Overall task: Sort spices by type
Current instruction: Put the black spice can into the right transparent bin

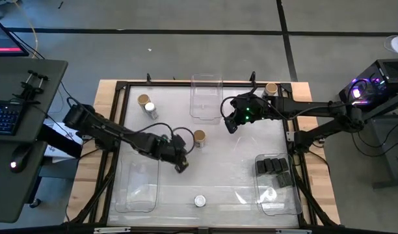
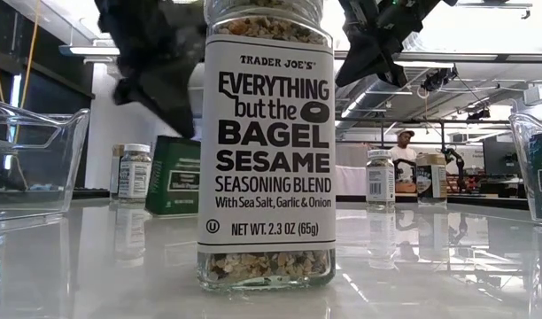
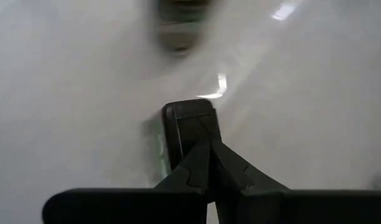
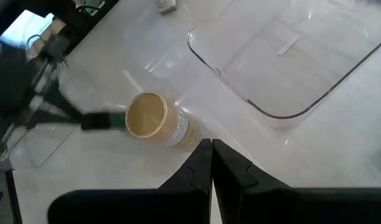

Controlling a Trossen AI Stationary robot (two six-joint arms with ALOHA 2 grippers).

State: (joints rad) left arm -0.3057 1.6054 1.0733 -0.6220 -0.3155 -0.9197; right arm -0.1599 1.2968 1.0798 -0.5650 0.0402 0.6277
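Sorting in progress on the white desk (image 1: pixel 218 175). The left gripper (image 1: pixel 181 166) hangs low near the desk's middle with its fingers (image 3: pixel 203 163) closed on a small black box (image 3: pixel 189 127); in the left wrist view the box projects beyond the fingertips above the blurred desk surface. The right gripper (image 1: pixel 231 123) hovers beside the far clear bin (image 1: pixel 206 97), its fingers (image 4: pixel 210 163) pressed together and holding nothing. A tan-lidded jar (image 1: pixel 199 137) stands between the two grippers. Several black boxes (image 1: pixel 274 168) already lie in the clear bin at the near right (image 1: pixel 277 201), while the clear bin at the near left (image 1: pixel 135 188) appears empty. Two jars (image 1: pixel 147 105) stand near the far left corner, another tan-lidded jar (image 1: pixel 271 88) stands at the far right, and a white-lidded jar (image 1: pixel 199 201) stands at the near edge, filling the low view as a bagel seasoning jar (image 2: pixel 267 142). The step in hand is judged to be the transfer of a black box. The next move would call for carrying it across to the near right bin and releasing it beside its fellows, clear of the tan-lidded jar between.
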